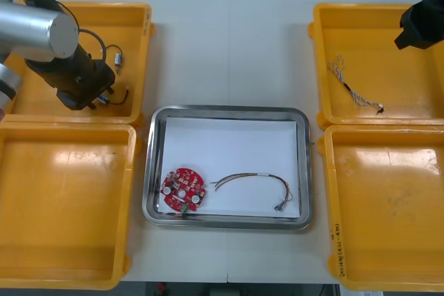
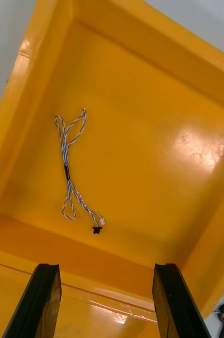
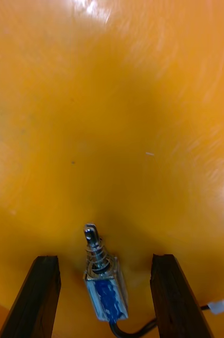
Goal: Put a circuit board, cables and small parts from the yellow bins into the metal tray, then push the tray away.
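Light table (image 1: 229, 46), metal tray (image 1: 225, 109) already holds circuit board (image 1: 183, 188). Left gripper (image 3: 104, 259) low in far-left yellow bin (image 1: 135, 12), fingers open astride small metal part (image 3: 105, 288). Risk: its black lead (image 3: 136, 330) snags, or part squirts out on closing. Right gripper (image 2: 105, 266) open above blue-white cable (image 2: 68, 174).

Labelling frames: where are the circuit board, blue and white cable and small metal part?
circuit board (image 1: 184, 188): front view, its centre.
blue and white cable (image 2: 67, 171): right wrist view, black sleeve.
small metal part (image 3: 105, 294): left wrist view, blue body.
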You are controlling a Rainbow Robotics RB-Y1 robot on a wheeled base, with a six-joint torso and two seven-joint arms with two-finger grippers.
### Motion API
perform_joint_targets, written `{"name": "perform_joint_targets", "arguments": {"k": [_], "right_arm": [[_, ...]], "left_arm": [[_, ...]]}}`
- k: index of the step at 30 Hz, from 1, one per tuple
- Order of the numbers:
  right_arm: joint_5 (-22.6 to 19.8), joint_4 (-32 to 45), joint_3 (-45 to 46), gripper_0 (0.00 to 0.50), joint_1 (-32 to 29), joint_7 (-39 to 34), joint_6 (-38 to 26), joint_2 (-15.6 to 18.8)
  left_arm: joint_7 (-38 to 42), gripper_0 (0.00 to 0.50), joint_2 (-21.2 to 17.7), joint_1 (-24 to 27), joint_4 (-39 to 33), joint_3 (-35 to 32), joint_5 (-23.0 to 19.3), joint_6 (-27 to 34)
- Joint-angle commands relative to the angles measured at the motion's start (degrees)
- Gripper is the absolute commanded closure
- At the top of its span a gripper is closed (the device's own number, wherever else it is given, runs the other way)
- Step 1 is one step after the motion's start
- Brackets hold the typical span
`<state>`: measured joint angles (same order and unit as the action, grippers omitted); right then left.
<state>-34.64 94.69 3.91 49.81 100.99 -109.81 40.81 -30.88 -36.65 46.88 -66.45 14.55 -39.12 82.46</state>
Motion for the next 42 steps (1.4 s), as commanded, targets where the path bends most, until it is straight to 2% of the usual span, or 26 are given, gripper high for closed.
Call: {"name": "perform_joint_targets", "arguments": {"k": [1, 2, 3, 4, 5, 6, 10, 14, 21, 31, 42], "right_arm": [[1.0, -2.1, 2.0, 0.000, 2.8, -1.0, -0.2, 1.3], [1.0, -3.0, 2.0, 0.000, 2.8, -0.9, -0.2, 1.3], [1.1, -4.2, 2.0, 0.000, 2.9, -0.8, -0.2, 1.3], [1.2, -4.7, 2.0, 0.000, 3.0, -0.6, -0.2, 1.3], [1.1, -6.0, 1.8, 0.000, 3.4, -0.4, -0.2, 1.3], [1.1, -7.4, 1.5, 0.000, 3.9, -0.3, -0.2, 1.2], [1.2, -11.3, 1.2, 0.000, 5.7, 0.3, -0.2, 0.3], [3.7, -12.8, 1.1, 0.000, 6.5, 0.7, -0.2, -1.4], [5.4, -17.4, 1.2, 0.000, 8.2, 1.3, 2.5, -4.0], [6.0, -24.8, 1.2, 0.000, 10.3, 1.4, 9.3, -6.4], [5.4, -28.8, 1.1, 0.000, 8.3, 2.3, 13.5, -8.9]], "left_arm": [[-0.8, 0.000, 0.7, -0.4, 0.5, 1.8, 0.5, -0.9], [-0.9, 0.000, 0.7, -0.4, 0.5, 1.9, 0.5, -0.9], [-0.9, 0.021, 0.8, -0.4, 0.5, 2.5, 0.6, -0.9], [-0.9, 0.128, 0.8, -0.4, 0.5, 2.8, 0.7, -0.9], [-0.8, 0.474, 0.8, -0.4, 0.5, 3.2, 0.7, -1.2], [-0.8, 0.500, 0.7, -0.4, 0.5, 3.4, 0.5, -1.3], [-1.1, 0.500, 0.7, -0.4, 0.5, 2.4, 0.3, -1.3], [-1.7, 0.500, 0.5, -0.4, 0.0, 0.1, 0.4, -0.8], [-2.8, 0.500, -0.5, -0.3, -3.4, -3.9, 1.3, 3.9], [-4.2, 0.500, -2.3, -0.4, -13.5, -9.6, 2.5, 13.6], [-6.3, 0.500, -2.4, -0.4, -25.1, -9.5, 2.7, 23.2]]}}
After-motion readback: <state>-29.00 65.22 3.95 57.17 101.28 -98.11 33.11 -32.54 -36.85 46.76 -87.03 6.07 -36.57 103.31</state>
